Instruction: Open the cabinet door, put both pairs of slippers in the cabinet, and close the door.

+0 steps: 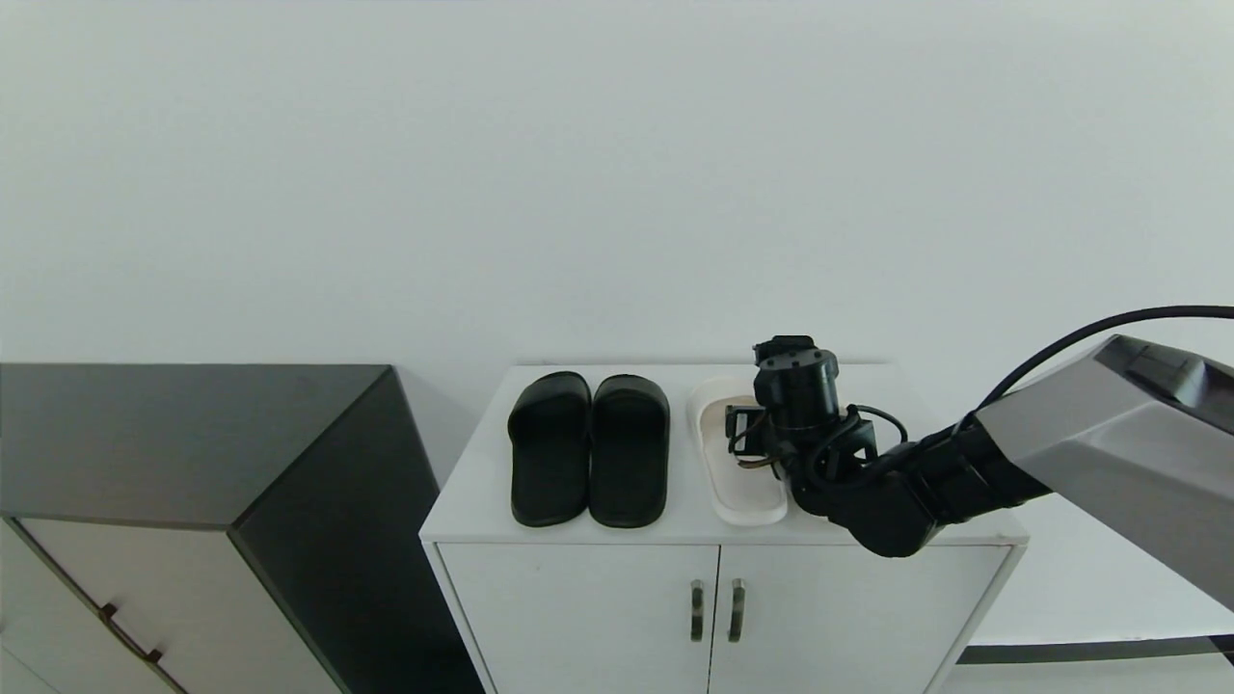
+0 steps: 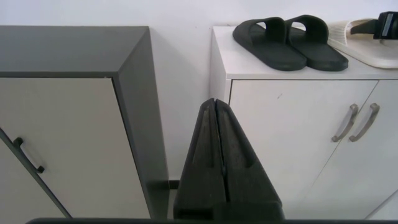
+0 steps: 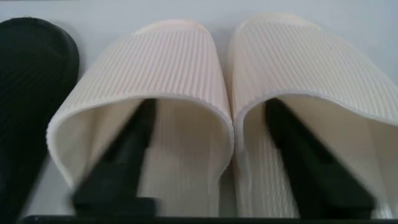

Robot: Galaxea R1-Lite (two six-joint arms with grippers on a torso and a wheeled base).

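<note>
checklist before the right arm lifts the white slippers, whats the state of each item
1. Cabinet doors open: not ok, both shut.
2. Right gripper fingers inside white slippers: ok, one under each strap.
3. Pair clamped: not ok, jaws spread wide.
4. Black slippers clear of the gripper: ok, lying beside.
5. Left gripper free for the handles: ok, shut, empty.
</note>
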